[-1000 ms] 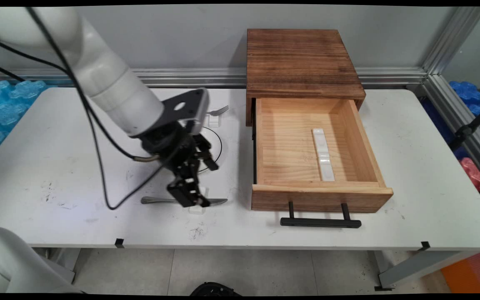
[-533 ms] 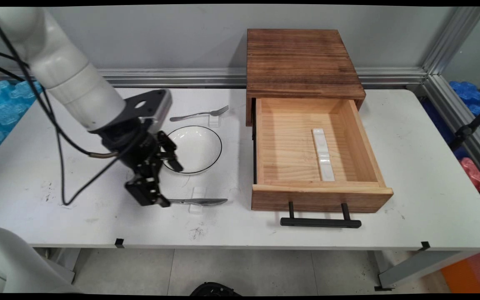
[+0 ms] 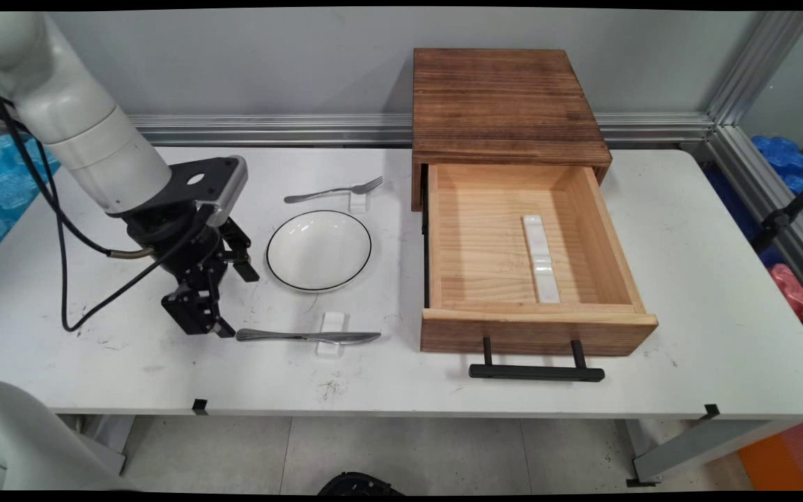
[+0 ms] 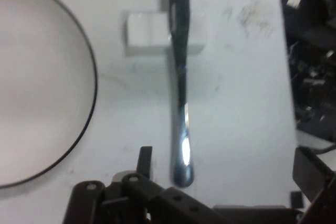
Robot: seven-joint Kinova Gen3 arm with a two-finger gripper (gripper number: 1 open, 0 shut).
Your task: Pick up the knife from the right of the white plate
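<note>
Low over the left part of the counter point(image 3: 708, 279), the tool point(image 3: 239, 305) hangs with its two fingers spread wide apart, and it holds nothing. The round end of the knife point(image 3: 307, 337) handle lies just beside the tool. In the hand view that end sits between the two fingers, but I cannot tell if a finger touches it. The knife lies flat along the near side of the counter, and its blade points to the right. Its middle rests on a small white block point(image 3: 332, 324). The knife has not been lifted; it is all on the counter and the block. A little farther back sits a white plate point(image 3: 318, 249) with a thin black rim, and nothing is on it. The plate is near the knife but does not touch it. Behind the plate lies a fork point(image 3: 332, 189), and its prongs rest on a second white block point(image 3: 358, 202). To the right stands a dark wooden box point(image 3: 506, 97) against the wall. Its drawer point(image 3: 537, 331) is pulled all the way out toward the near side, with a black handle point(image 3: 536, 373) on the front. Inside the drawer lies one long white piece point(image 3: 539, 258), and no fork or knife is in there. Black cables point(image 3: 60, 230) hang down from the white arm on the left.
</note>
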